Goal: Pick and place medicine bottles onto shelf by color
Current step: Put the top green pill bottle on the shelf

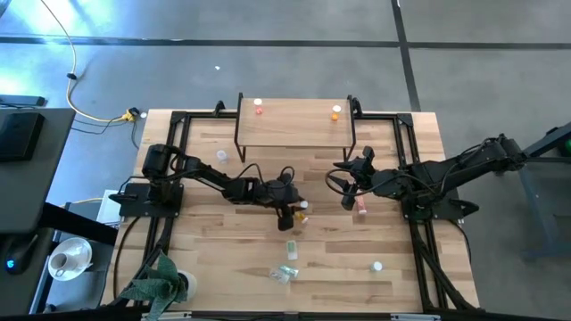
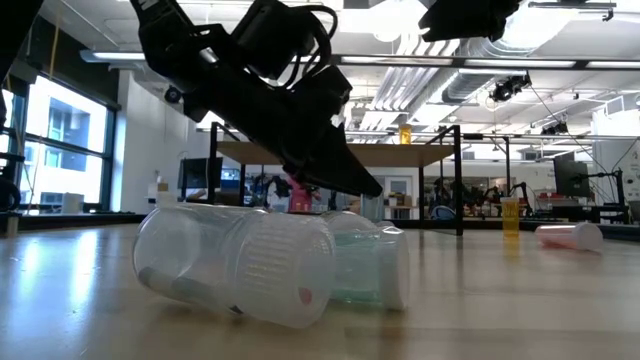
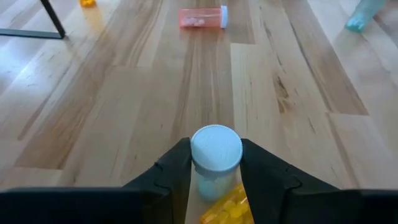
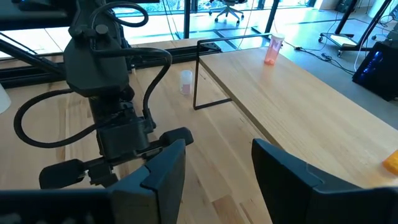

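The shelf (image 1: 294,125) stands at the table's far side, with a red bottle (image 1: 259,109) and an orange bottle (image 1: 335,112) on top. At mid-table my left gripper (image 1: 295,212) is shut on a white-capped clear bottle (image 3: 216,163). My right gripper (image 1: 350,192) hangs open above the table, nothing between its fingers (image 4: 214,168). A pink bottle (image 1: 361,207) lies just beside it on the table. My left gripper pinches the clear bottle between its two fingers, one on each side of the white cap (image 3: 216,149) and the body just below it. The fingers (image 3: 177,168) come slanting down from the table's left side. Whether the bottle's base touches the table is hidden.
Loose bottles lie on the table: a green one (image 1: 292,248) and a clear one (image 1: 284,272) toward the near edge, a white-capped one (image 1: 377,266) near right, and a white one (image 1: 223,154) left of the shelf. A potted plant (image 1: 161,283) sits at the near left corner.
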You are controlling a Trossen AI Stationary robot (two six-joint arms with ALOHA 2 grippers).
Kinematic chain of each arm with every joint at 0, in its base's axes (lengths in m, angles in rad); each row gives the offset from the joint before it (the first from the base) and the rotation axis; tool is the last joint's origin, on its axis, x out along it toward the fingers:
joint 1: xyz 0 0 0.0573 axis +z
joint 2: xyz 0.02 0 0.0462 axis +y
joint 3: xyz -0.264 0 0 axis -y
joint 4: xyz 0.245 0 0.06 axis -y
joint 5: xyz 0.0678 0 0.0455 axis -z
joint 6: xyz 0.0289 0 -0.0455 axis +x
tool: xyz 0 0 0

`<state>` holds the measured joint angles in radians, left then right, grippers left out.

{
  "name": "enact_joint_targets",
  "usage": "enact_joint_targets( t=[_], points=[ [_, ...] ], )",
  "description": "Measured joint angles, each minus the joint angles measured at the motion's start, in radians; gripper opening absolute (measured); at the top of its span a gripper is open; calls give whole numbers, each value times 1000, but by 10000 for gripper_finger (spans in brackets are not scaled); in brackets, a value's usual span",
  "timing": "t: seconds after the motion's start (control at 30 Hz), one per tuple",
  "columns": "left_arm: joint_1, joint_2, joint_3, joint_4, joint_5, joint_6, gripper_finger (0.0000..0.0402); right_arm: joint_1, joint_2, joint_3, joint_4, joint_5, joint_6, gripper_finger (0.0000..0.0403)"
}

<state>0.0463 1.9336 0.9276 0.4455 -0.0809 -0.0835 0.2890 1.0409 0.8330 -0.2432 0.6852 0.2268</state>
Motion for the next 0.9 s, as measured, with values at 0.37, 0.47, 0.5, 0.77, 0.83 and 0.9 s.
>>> enact_joint_targets(
  t=[0.37, 0.47, 0.5, 0.77, 0.83, 0.9],
  points=[
    [42, -131, 0, -21, 47, 8, 113, 0, 0, 1, -5, -3, 0, 177],
    [65, -213, -1, -50, 46, 9, 113, 0, 0, 1, -6, -4, 0, 177],
    [72, -236, 2, -44, 46, 14, 113, 0, 0, 1, -6, -4, 0, 177],
    [133, -478, 1, -144, -142, 56, 113, 0, 0, 1, -4, -4, 0, 177],
    [149, -531, 1, -150, -225, 76, 113, 0, 0, 1, -3, -4, 0, 177],
    [169, -571, 5, -152, -302, 87, 113, 0, 0, 1, -3, -4, 0, 177]
  ],
)
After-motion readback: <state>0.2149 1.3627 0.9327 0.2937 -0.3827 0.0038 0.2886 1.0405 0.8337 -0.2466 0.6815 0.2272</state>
